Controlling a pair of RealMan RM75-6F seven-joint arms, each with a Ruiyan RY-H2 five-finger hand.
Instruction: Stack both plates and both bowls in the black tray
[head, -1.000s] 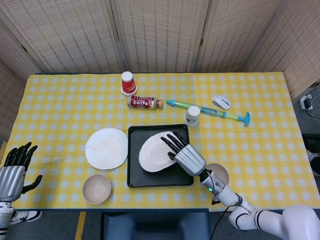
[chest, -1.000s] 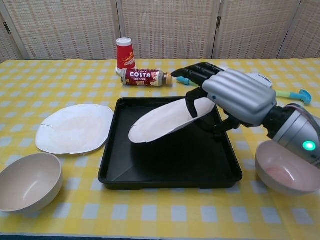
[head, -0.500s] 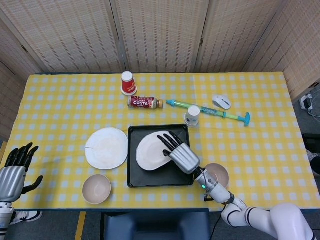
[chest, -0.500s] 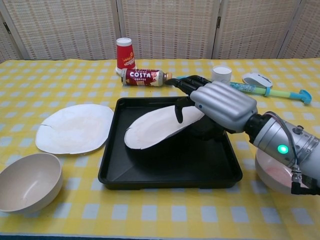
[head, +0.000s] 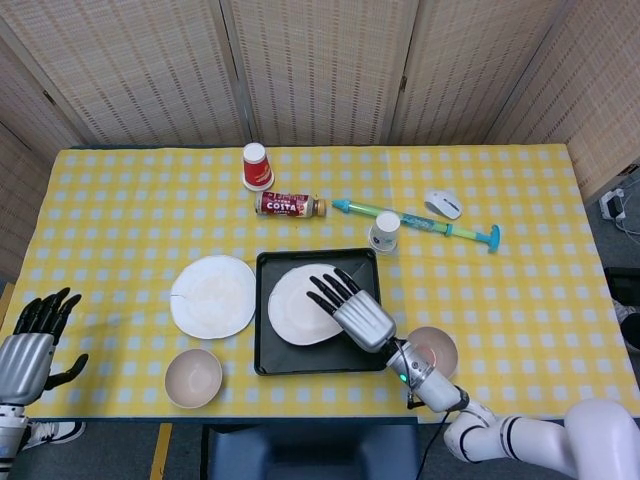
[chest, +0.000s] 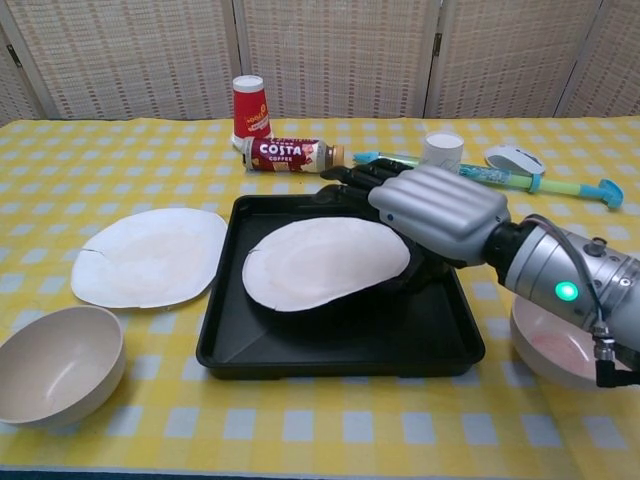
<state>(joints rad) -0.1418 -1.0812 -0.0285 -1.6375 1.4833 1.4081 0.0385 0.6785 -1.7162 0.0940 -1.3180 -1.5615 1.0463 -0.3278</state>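
Plate (chest: 325, 263) now lower and flatter inside black tray (chest: 440, 345) than a second ago, right hand (chest: 435, 208) shifted left with it. Fingers (head: 325, 290) extended over plate's right edge; underside grip hidden, cannot tell. Second plate (head: 211, 296) left of tray; bowls (head: 193, 377) (head: 437, 347) on counter (head: 520, 290) flanking tray. Left hand (head: 30, 340) far left, fingers spread, empty.

The right hand (chest: 420, 205) has come down and moved left over the tray (chest: 440, 345), bringing the plate (chest: 320, 265) with it. The plate, steeply tilted a second ago, now lies nearly flat, low in the tray and further toward its left side. The hand's fingers (head: 328, 290) now stretch flat above the plate's far rim.
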